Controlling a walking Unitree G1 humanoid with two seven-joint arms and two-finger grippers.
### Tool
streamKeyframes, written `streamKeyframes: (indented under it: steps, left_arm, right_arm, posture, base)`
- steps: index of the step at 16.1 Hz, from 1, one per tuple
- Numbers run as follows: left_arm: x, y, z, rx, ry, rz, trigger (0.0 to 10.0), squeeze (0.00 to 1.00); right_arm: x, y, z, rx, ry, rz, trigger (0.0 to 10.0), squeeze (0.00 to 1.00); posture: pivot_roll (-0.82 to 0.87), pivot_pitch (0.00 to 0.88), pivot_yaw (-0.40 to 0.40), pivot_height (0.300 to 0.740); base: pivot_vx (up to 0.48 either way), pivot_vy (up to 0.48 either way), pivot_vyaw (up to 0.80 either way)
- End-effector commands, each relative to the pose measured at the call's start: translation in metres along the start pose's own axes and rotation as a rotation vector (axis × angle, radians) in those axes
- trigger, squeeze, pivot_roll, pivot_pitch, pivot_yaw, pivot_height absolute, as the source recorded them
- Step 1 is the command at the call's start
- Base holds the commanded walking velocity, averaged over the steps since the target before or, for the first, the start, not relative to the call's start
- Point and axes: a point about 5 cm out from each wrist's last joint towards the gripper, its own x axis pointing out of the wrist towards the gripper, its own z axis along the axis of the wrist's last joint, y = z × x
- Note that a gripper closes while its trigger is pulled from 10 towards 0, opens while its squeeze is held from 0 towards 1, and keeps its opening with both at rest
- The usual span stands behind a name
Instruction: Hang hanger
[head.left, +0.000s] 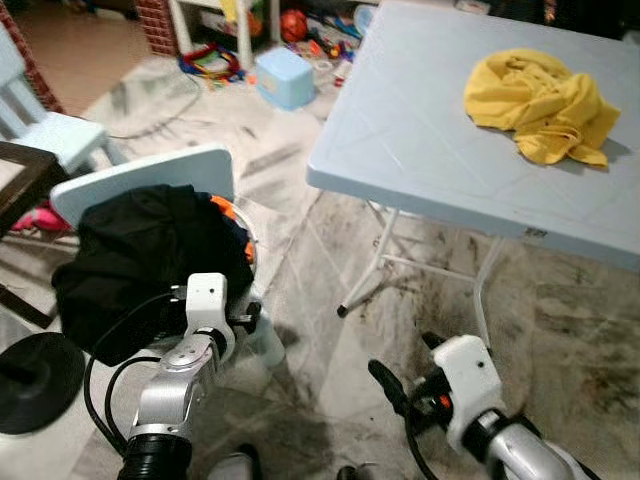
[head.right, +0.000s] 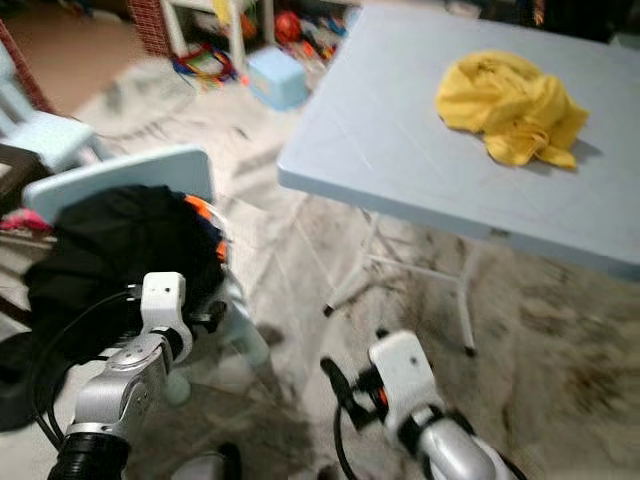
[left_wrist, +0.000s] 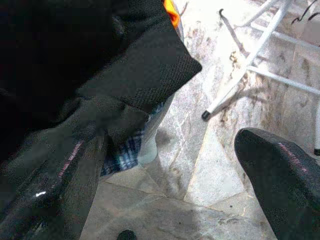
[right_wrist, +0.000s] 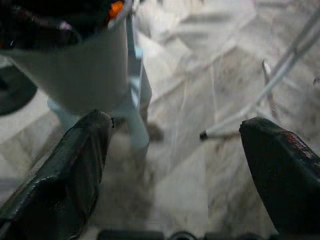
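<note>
We cannot make out a hanger. Left gripper (left_wrist: 165, 175) open beside black clothing (head.left: 140, 255) on the pale chair (head.left: 150, 180), at 9 o'clock; right gripper (right_wrist: 175, 165) open, empty. Expect hanger light, stiff; hold its neck.

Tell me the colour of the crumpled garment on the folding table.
Yellow: the garment shows best in the left eye view.

Even indoor light falls from above, leaving the table (head.left: 420, 130) top bright and a dim shadow on the marble floor (head.left: 560, 330) beneath it. The right eye view is softly blurred throughout. In the left wrist view the floor glares white, while the black cloth (left_wrist: 75, 60) swallows detail.
</note>
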Motion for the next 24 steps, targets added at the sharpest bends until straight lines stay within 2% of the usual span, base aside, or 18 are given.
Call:
streamKeyframes:
  steps: [1,5,8,12,13,15,16,18,21,24]
  left_arm:
    - [0.004,0.006,0.001,0.01,0.0,0.032,10.0,0.0]
    - [0.017,0.011,0.008,-0.012,-0.006,0.062,10.0,0.0]
    - [0.018,0.006,0.018,-0.006,-0.048,0.052,10.0,0.0]
    - [0.004,0.006,0.011,-0.003,-0.076,0.062,10.0,0.0]
    - [-0.01,0.008,0.009,0.004,-0.107,0.088,10.0,0.0]
    - [-0.029,0.012,0.008,-0.007,-0.148,0.14,10.0,0.0]
    - [-0.036,0.015,0.007,-0.033,-0.171,0.172,10.0,0.0]
    - [-0.047,0.018,0.003,-0.009,-0.171,0.198,10.0,0.0]
    - [-0.047,0.02,-0.003,-0.024,-0.149,0.2,10.0,0.0]
    - [-0.028,0.02,0.009,-0.018,-0.152,0.167,10.0,0.0]
  right_arm:
    - [-0.008,-0.005,0.002,-0.005,0.012,-0.021,10.0,0.0]
    - [-0.029,-0.006,0.002,-0.004,0.055,-0.045,10.0,0.0]
    - [-0.035,-0.009,0.001,-0.01,0.077,-0.048,10.0,0.0]
    - [-0.015,-0.011,0.005,-0.028,0.056,-0.022,10.0,0.0]
    - [-0.006,-0.015,0.007,-0.035,0.042,-0.035,10.0,0.0]
    - [0.007,-0.016,0.01,-0.034,0.024,-0.026,10.0,0.0]
    - [0.014,-0.016,0.011,-0.032,0.015,-0.016,10.0,0.0]
    - [0.027,-0.015,0.014,-0.038,-0.005,0.013,10.0,0.0]
    - [0.039,-0.013,0.02,-0.053,-0.037,0.043,10.0,0.0]
    - [0.04,-0.012,0.021,-0.048,-0.048,0.039,10.0,0.0]
  posture:
    - [-0.18,0.278,-0.076,0.74]
    - [-0.23,0.304,-0.088,0.74]
    - [-0.23,0.31,-0.092,0.74]
    - [-0.15,0.294,-0.084,0.74]
    - [-0.12,0.28,-0.081,0.74]
    - [-0.09,0.265,-0.081,0.74]
    - [-0.07,0.253,-0.084,0.74]
    - [-0.02,0.228,-0.096,0.74]
    - [-0.02,0.215,-0.106,0.74]
    - [-0.04,0.204,-0.09,0.74]
  base:
    - [0.0,0.0,0.0]
    - [0.0,0.0,0.0]
    - [0.0,0.0,0.0]
    - [0.0,0.0,0.0]
    - [0.0,0.0,0.0]
    - [0.0,0.0,0.0]
    - [0.0,0.0,0.0]
    - [0.0,0.0,0.0]
    - [0.0,0.0,0.0]
    - [0.0,0.0,0.0]
